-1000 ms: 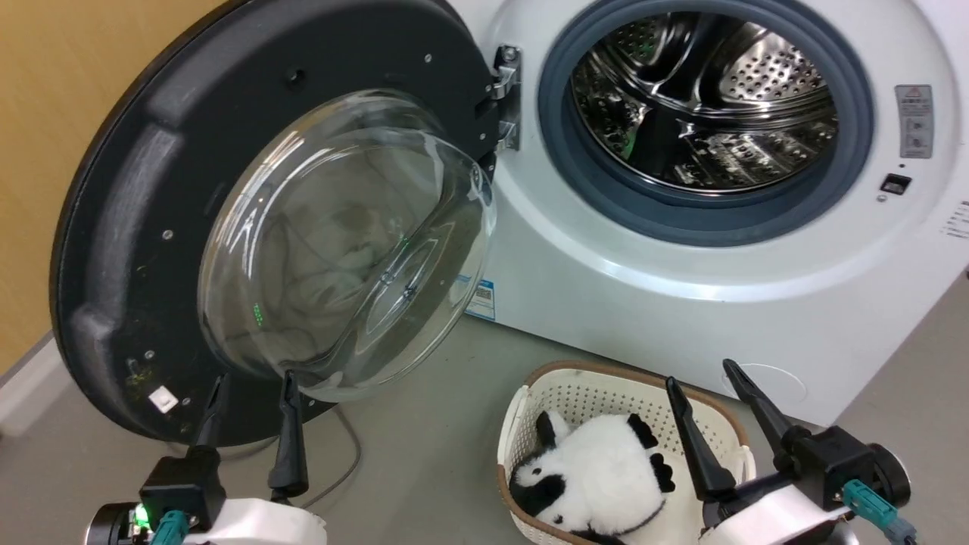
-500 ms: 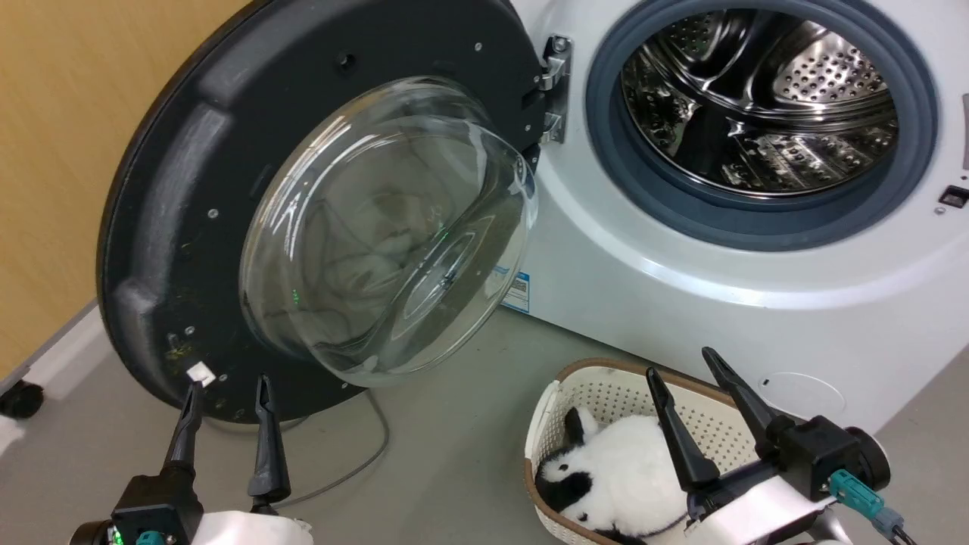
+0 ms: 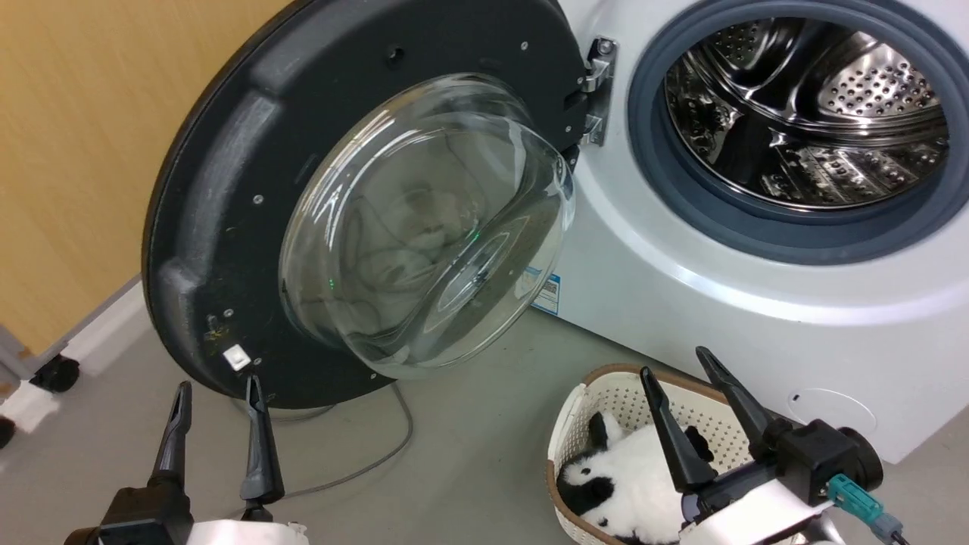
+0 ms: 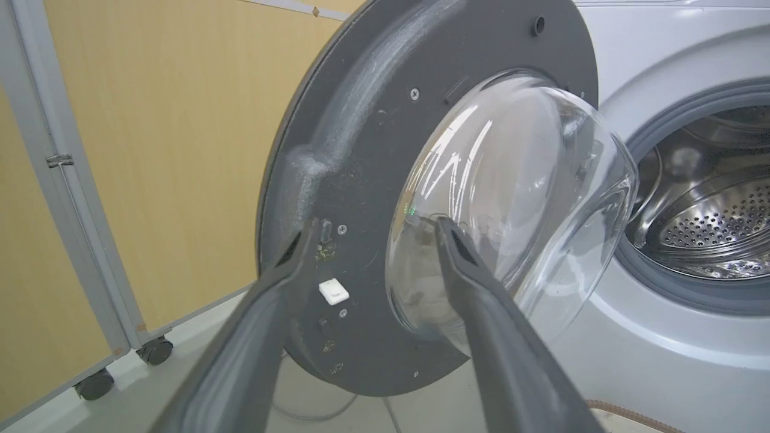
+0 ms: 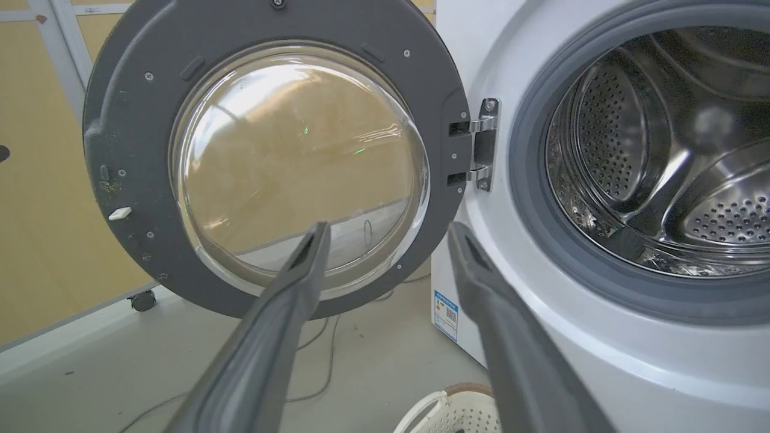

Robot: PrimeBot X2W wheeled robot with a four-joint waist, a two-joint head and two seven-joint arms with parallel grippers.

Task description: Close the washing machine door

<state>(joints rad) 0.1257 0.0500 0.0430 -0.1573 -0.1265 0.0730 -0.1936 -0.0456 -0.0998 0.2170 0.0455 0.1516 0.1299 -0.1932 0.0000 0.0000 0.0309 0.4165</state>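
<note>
The washing machine door (image 3: pixel 227 189) hangs wide open on its metal hinge (image 3: pixel 594 91), matte inner side and bulging glass bowl (image 3: pixel 424 227) facing me. The white washing machine (image 3: pixel 681 280) shows its steel drum (image 3: pixel 810 113) inside the grey gasket. My left gripper (image 3: pixel 216 390) is open at the door's lower rim, near its white latch tab (image 3: pixel 236 356); in the left wrist view its fingers (image 4: pixel 283 270) frame that tab (image 4: pixel 334 291). My right gripper (image 3: pixel 674 359) is open over the basket, clear of the door (image 5: pixel 138 150) and the machine (image 5: pixel 601 337).
A cream perforated basket (image 3: pixel 598 397) holding a panda toy (image 3: pixel 628 484) sits on the grey floor before the machine. A grey cable (image 3: pixel 378 454) runs under the door. A yellow wall panel (image 3: pixel 68 151) with caster feet (image 3: pixel 54 373) stands left.
The head view has swung left, shifting door and machine right in the picture. My left gripper's outer tip now lies just below the door's lower rim, while the inner one still overlaps it. Door stays open.
</note>
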